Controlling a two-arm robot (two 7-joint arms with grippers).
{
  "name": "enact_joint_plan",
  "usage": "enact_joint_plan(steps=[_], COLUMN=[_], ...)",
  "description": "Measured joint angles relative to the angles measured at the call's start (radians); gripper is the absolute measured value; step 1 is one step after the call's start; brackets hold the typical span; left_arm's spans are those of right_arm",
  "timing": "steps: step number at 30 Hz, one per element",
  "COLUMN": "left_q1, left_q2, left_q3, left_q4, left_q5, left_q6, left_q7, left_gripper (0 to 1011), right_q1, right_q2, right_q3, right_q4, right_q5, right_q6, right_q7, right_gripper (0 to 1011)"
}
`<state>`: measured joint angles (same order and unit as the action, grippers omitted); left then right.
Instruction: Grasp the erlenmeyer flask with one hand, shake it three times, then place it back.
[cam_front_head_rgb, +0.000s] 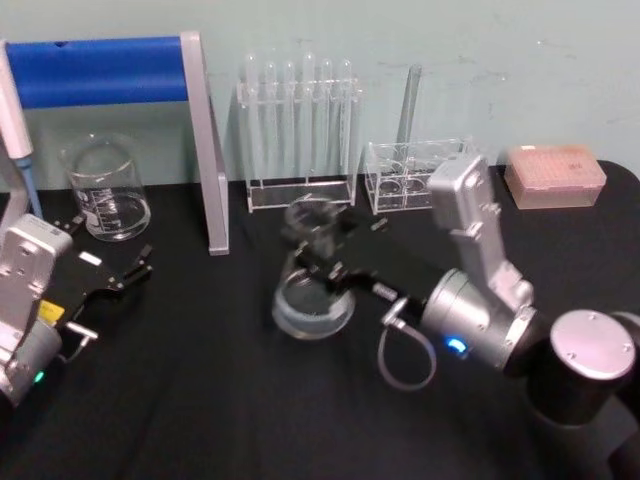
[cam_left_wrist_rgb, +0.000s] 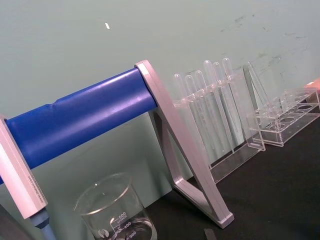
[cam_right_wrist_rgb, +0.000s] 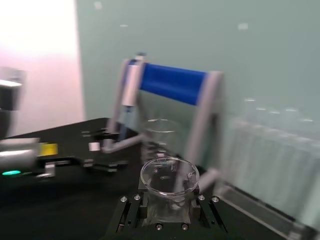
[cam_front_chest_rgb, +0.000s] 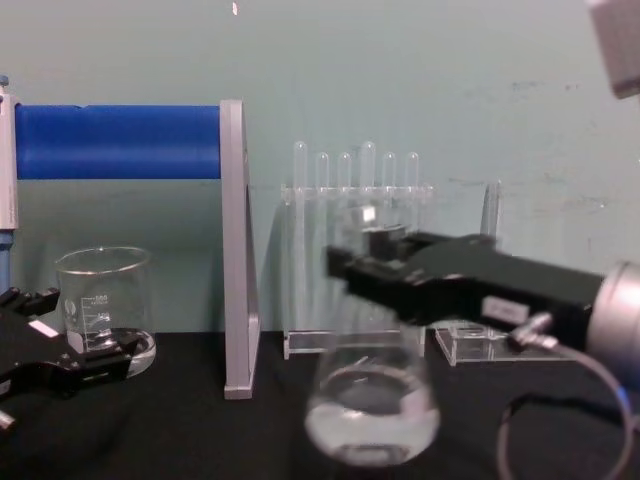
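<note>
Glass flask at the worktop's middle, its narrow neck clamped in the right pincer, likely so the wide base can swing freely. Left pincer rests spread and empty by the left edge.

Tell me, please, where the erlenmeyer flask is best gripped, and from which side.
Grip the erlenmeyer flask at its narrow neck, coming level from the robot's right: the cone is likely too wide and sloped, and the flared rim stops slipping. The right gripper is shut there so; the left gripper is parked open near the beaker.
</note>
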<state>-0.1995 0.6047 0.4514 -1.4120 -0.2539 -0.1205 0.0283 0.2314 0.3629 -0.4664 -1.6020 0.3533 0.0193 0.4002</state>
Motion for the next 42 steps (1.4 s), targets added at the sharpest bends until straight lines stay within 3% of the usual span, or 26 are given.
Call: enact_joint_plan(steps=[17, 25, 33, 37, 42], left_q1=[0.0, 0.0, 0.0, 0.0, 0.0], left_q2=[0.0, 0.0, 0.0, 0.0, 0.0], left_q3=[0.0, 0.0, 0.0, 0.0, 0.0], left_q4=[0.0, 0.0, 0.0, 0.0, 0.0], left_q5=[0.0, 0.0, 0.0, 0.0, 0.0], left_q6=[0.0, 0.0, 0.0, 0.0, 0.0], left_q7=[0.0, 0.0, 0.0, 0.0, 0.0], left_gripper=[1001, 1001, 1001, 1001, 1001], right_q1=[-0.01, -0.018, -0.021, -0.025, -0.028], right_q2=[-0.009, -0.02, -0.036, -0.043, -0.047], right_q3=[0.189, 0.229, 0.222, 0.197, 0.141], right_q4=[0.051, 0.056, 0.053, 0.041, 0.021], right_q5=[-0.029, -0.043, -0.053, -0.053, -0.048], right_q6=[-0.019, -0.02, -0.012, -0.006, 0.001], right_q7=[-0.132, -0.143, -0.115, -0.084, -0.028], right_gripper=[450, 450, 450, 450, 450])
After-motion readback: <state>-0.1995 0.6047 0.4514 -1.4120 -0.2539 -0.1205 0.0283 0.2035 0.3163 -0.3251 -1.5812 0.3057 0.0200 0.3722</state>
